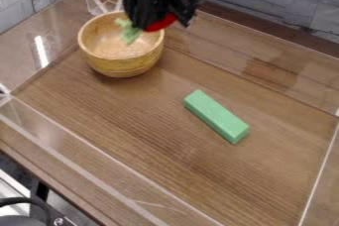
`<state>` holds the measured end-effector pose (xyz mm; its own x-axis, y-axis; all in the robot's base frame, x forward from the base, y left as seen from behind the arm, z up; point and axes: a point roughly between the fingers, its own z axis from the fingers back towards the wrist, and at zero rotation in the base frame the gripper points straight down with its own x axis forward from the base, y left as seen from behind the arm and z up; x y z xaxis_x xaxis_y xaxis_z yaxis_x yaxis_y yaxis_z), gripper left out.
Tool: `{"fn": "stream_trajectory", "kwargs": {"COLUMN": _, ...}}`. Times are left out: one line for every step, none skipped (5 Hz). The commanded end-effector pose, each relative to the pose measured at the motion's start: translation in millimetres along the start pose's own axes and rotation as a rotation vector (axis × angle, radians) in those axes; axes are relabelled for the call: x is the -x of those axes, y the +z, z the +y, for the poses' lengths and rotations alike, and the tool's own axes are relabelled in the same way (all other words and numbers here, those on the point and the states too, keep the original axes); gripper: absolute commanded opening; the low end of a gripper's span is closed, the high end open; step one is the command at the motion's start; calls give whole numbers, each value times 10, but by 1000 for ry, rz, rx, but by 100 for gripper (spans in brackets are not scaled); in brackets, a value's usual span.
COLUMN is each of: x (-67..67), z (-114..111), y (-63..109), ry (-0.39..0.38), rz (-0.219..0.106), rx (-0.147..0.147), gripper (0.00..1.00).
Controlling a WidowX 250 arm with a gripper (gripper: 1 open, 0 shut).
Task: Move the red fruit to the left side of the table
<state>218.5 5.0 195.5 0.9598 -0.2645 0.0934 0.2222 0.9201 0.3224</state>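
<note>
in the camera view, your gripper [149,22] is clamped on the red fruit [162,23], over the right rim of the wooden bowl [121,59]; your brown wood-grain table [133,121] carries the green block [216,116]; clear plastic walls [34,53] border it

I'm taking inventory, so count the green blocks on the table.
1: a green rectangular block lying flat on the table, away from the wooden bowl.
</note>
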Motion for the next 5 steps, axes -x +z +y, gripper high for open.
{"fn": "stream_trajectory", "kwargs": {"x": -93, "z": 52, "y": 168, "ry": 87, "rz": -18, "rx": 5, "gripper": 0}}
{"fn": "stream_trajectory", "kwargs": {"x": -105, "z": 2, "y": 234, "ry": 137, "rz": -4, "rx": 23, "gripper": 0}}
{"fn": "stream_trajectory", "kwargs": {"x": -82, "z": 13, "y": 219, "ry": 210, "rz": 21, "rx": 34, "gripper": 0}}
{"fn": "stream_trajectory", "kwargs": {"x": 78, "z": -3, "y": 174, "ry": 223, "rz": 38, "rx": 51, "gripper": 0}}
{"fn": "stream_trajectory", "kwargs": {"x": 294, "z": 29, "y": 33, "ry": 267, "rz": 66, "rx": 65, "gripper": 0}}
